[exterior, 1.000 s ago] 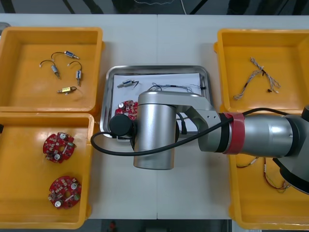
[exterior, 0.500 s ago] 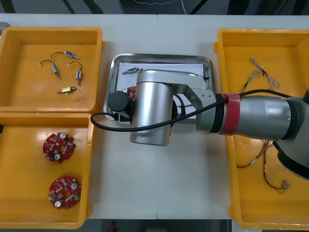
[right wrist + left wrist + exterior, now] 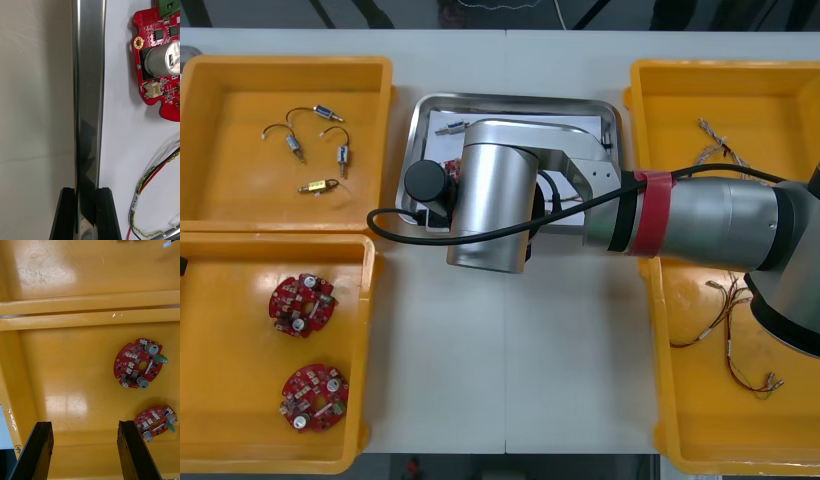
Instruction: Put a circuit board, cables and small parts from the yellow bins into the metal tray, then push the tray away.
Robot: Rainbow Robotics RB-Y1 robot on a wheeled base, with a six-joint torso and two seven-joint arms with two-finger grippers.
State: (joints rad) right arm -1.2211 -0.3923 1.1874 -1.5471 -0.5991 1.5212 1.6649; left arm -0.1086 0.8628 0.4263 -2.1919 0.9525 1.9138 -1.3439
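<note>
**Tray rim clamped**
The right gripper (image 3: 85,195) is pinching the metal tray's (image 3: 520,99) near rim, jaws narrow on it, between the yellow bins (image 3: 240,190). Stiff, slick steel should be sliding easily; the loose board (image 3: 157,63) inside may shift. The left gripper (image 3: 84,450) is hovering over a bin, jaws wide

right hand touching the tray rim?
Touching. Right wrist view: right hand straddles the metal tray rim, both fingers flush against it, no gap.

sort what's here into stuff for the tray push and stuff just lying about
In play: right tool, shut on the tray rim; inside it, board, red and yellow cable, small part.
Lying about: two boards and small parts in left bins; cables in right bins; left tool, open over those boards.
</note>
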